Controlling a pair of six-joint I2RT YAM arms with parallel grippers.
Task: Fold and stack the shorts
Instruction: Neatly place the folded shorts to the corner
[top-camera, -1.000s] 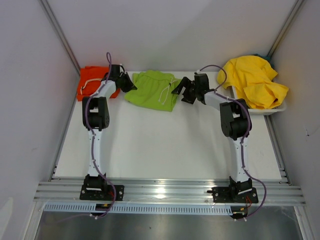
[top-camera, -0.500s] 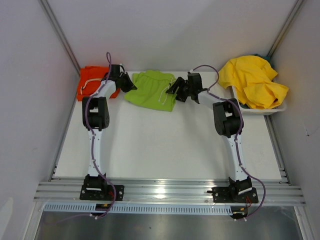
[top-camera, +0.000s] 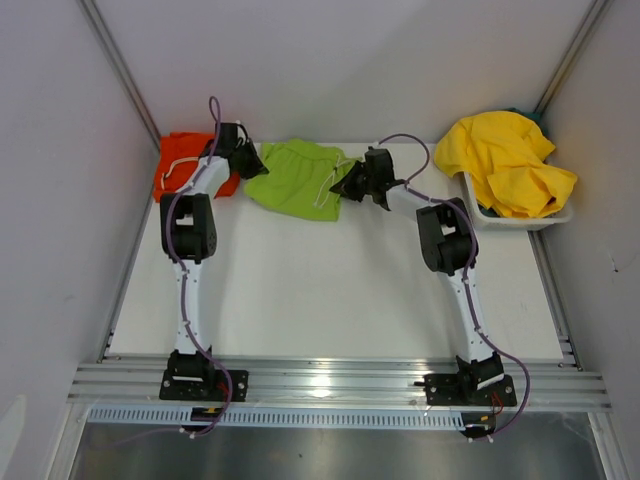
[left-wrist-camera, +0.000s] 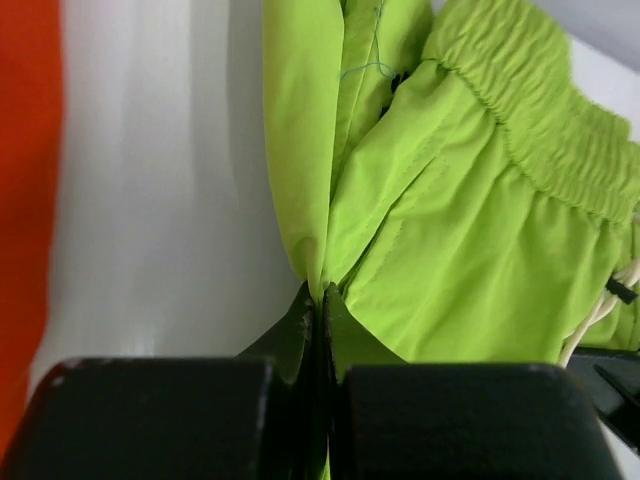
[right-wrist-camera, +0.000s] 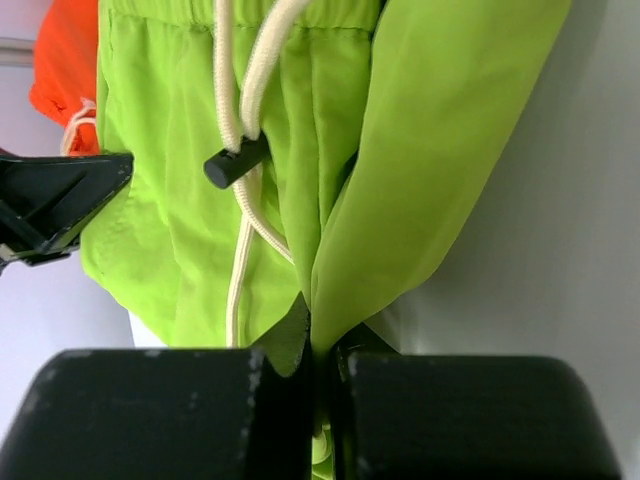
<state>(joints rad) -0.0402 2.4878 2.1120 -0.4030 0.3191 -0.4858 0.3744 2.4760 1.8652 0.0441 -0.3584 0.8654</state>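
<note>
Lime-green fabric shorts (top-camera: 298, 182) lie at twelve o'clock, my left gripper (left-wrist-camera: 318, 305) and right gripper (right-wrist-camera: 312, 335) clenched on opposite edges so I can stack them.

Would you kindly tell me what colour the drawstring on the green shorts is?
The drawstring is white with a black tip, clearest in the right wrist view.

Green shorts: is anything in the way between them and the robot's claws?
Nothing visible is. The left claw is shut on one side of the lime green shorts, and the right claw on the opposite side, pinching the fabric directly.
</note>
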